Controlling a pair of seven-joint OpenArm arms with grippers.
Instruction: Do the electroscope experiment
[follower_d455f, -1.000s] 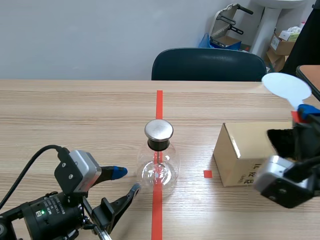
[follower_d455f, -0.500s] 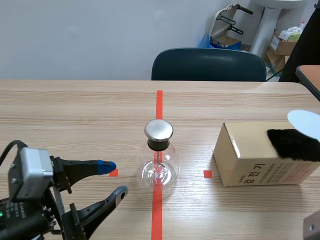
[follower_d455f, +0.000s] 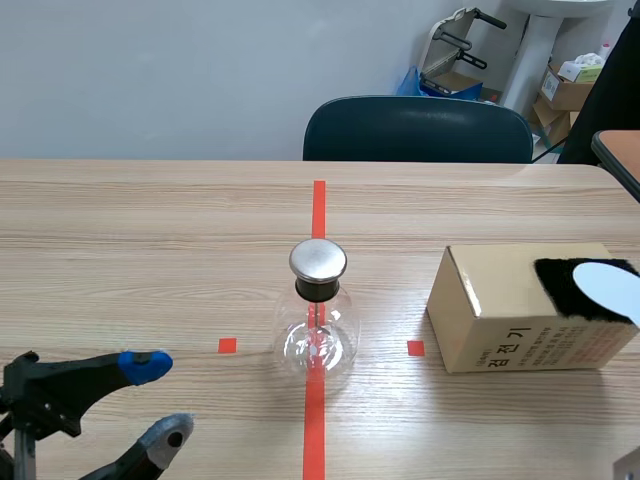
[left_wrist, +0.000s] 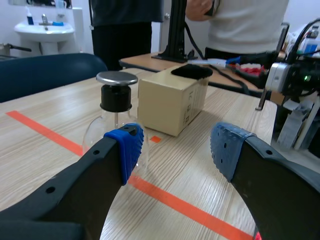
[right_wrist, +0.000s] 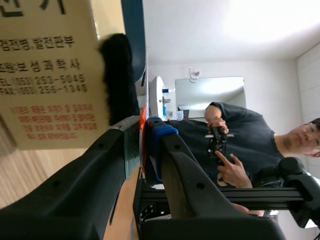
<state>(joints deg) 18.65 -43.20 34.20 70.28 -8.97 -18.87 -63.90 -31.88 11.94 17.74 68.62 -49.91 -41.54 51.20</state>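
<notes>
Nearest the robot, at 7 o'clock from the flask (follower_d455f: 318, 338), left gripper (follower_d455f: 155, 402) is held well above the table (follower_d455f: 140, 230), jaws part open, gripping nothing. Its wrist view is showing the flask just ahead of the fingers, not touching.

Mid-table the flask is standing upright, metal cap (follower_d455f: 318, 260) on top. Foil leaves inside: can't tell.

At 3 o'clock from the flask, well apart, cardboard box (follower_d455f: 495, 320) is sitting with black fur (follower_d455f: 558, 285) lying on its top. White disc (follower_d455f: 610, 287) is sitting over the fur's 3 o'clock end; contact I can't confirm. Wrist view has right gripper (right_wrist: 145, 125) pinching the disc's thin red handle (right_wrist: 142, 150), jaws nearly closed on it. Scene view isn't showing that gripper itself.

My read: we're doing the charging step, disc against fur. Doing it well means keeping the disc flat on the fur, stroking with steady pressure, staying off the bare cardboard. After that, lifting clear, heading toward 9 o'clock and coming down on the cap from above so the glass isn't getting knocked. Disc shouldn't be brushing box or table en route, or charge would likely be leaking off. Left gripper is looking well placed for steadying the flask if needed.

Past the far table edge at 12 o'clock, chair (follower_d455f: 415, 128) is sitting.
</notes>
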